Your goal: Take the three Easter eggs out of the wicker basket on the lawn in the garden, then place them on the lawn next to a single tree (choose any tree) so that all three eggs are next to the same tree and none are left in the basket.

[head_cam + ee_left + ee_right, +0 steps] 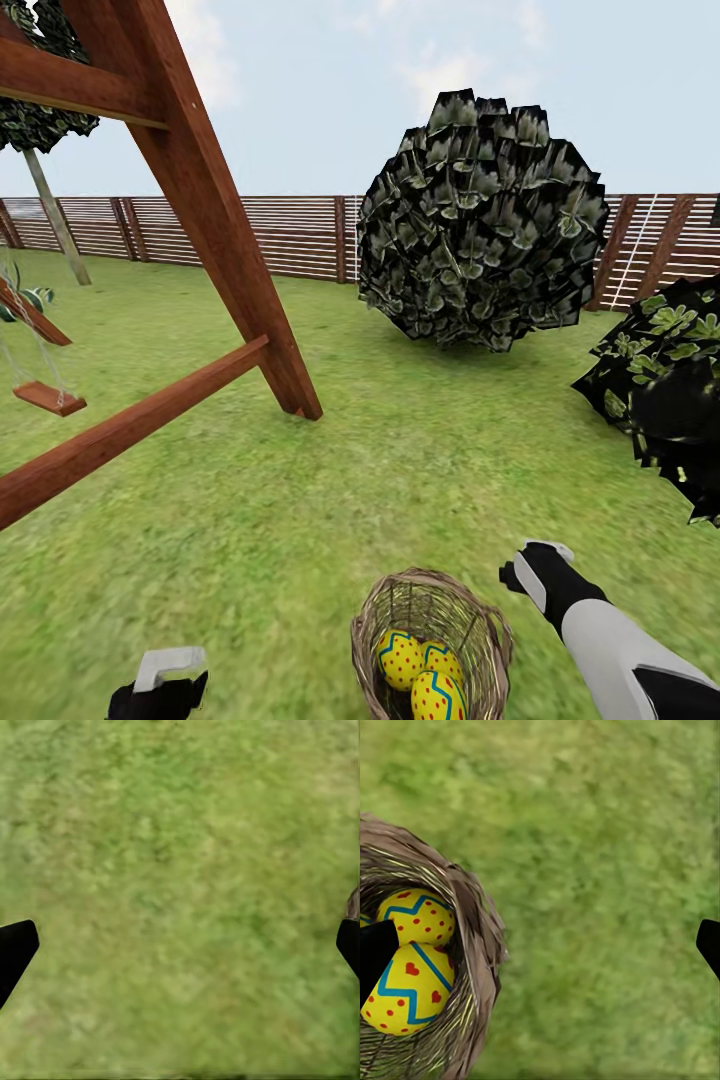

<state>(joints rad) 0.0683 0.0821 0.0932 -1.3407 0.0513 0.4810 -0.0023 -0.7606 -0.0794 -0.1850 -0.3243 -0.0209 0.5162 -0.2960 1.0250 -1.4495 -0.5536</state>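
Three Easter eggs (420,668) lie bunched in the wicker basket (385,625) at the bottom centre of the head view, all still inside, on the lawn (300,500). The right gripper (532,570) hangs just right of the basket's rim at lower right, jaws spread wide and holding nothing; its wrist view puts the eggs off beside one fingertip, not between the two. The left gripper (165,675), at lower left, stands farther off, also open and empty. I judge the right arm the nearer.
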